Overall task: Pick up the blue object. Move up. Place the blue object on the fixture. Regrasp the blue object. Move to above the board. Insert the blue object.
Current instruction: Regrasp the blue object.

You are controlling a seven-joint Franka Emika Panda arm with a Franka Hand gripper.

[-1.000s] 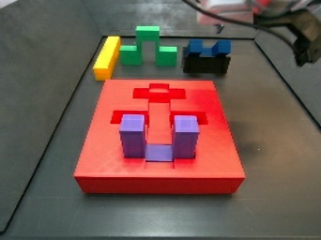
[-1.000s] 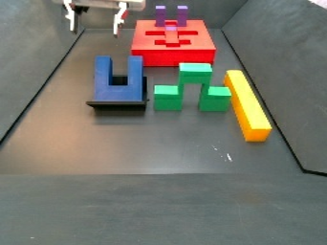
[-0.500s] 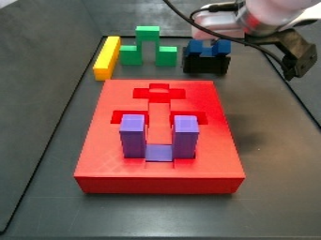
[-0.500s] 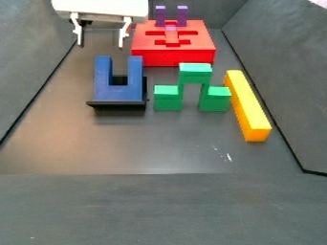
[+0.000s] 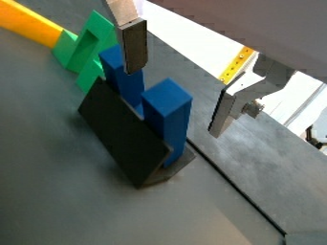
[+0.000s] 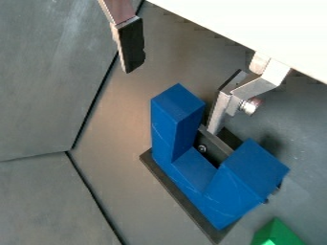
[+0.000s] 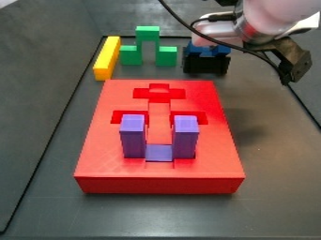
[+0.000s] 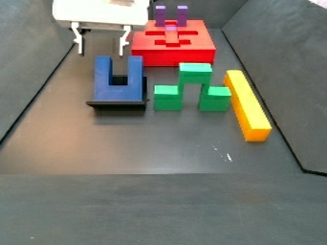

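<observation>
The blue object (image 8: 118, 77) rests on the black fixture (image 8: 115, 101), left of the green block; in the side view from the opposite end the blue object (image 7: 208, 47) sits on the fixture (image 7: 207, 65) behind the board. My gripper (image 8: 102, 42) hangs open just above and behind it, holding nothing. In both wrist views the blue object (image 5: 159, 103) (image 6: 205, 158) lies below the gap of the gripper (image 5: 183, 72) (image 6: 179, 72), its prongs pointing up toward the fingers without touching them. The red board (image 7: 126, 167) (image 8: 189, 55) is apart from the gripper.
A violet U-shaped block (image 7: 131, 136) (image 8: 170, 11) stands in a recess of the board. A green stepped block (image 7: 150, 45) (image 8: 194, 86) and a yellow bar (image 7: 107, 56) (image 8: 248, 103) lie beside the fixture. Raised dark walls edge the floor.
The gripper has come down and nearer to the blue object on the fixture, staying open. The blocks and the board have not moved.
</observation>
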